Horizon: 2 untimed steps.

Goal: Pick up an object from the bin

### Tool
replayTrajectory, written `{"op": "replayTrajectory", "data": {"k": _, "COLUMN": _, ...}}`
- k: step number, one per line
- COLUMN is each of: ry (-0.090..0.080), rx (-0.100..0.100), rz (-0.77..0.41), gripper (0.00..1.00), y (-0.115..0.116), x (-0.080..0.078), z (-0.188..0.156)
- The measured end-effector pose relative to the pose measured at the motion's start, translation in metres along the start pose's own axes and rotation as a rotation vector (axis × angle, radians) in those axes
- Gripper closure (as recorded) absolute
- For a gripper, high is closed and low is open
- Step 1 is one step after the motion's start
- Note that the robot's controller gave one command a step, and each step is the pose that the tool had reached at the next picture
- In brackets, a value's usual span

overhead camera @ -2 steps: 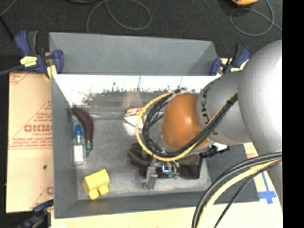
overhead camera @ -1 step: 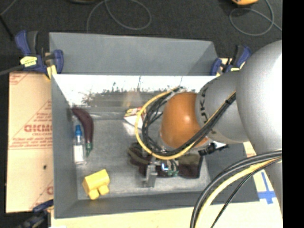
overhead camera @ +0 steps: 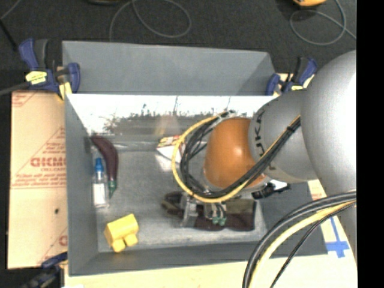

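Grey metal bin [overhead camera: 79, 185] on a dark floor [overhead camera: 204, 23], and the arm leans in from the right, its orange cover [overhead camera: 228, 152] and a loop of cables [overhead camera: 180, 161] hanging right over the working end. The gripper [overhead camera: 201, 213] sits low near the front wall, down among a small clutter of dark things [overhead camera: 237, 222], one a flat brownish-maroon piece (what they are, I can't make out). I'd guess it's that low because they lie flat on the bin floor. Whether it is spread or closed on anything I can't tell, as the wrist and cables hide it.

Well apart to the left lie a yellow block [overhead camera: 122, 231] in the near corner, a clear tube with a blue cap [overhead camera: 99, 180], and a dark maroon piece [overhead camera: 108, 153] just beside the tube. A white scrap [overhead camera: 168, 144] peeks out behind the cables. None of those crowd the gripper, but the front wall looks close enough to cramp it.
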<state>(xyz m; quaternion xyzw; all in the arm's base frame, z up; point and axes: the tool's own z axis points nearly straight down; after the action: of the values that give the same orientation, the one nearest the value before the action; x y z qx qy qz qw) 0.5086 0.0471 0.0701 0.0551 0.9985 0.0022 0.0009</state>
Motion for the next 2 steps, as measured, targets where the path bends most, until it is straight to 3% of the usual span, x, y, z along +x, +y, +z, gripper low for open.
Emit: {"op": "replayTrajectory", "data": {"k": 2, "ry": 0.003, "rx": 0.0, "rz": 0.0, "gripper": 1.0, "y": -0.0002, "x": 0.0012, "z": -0.0041}}
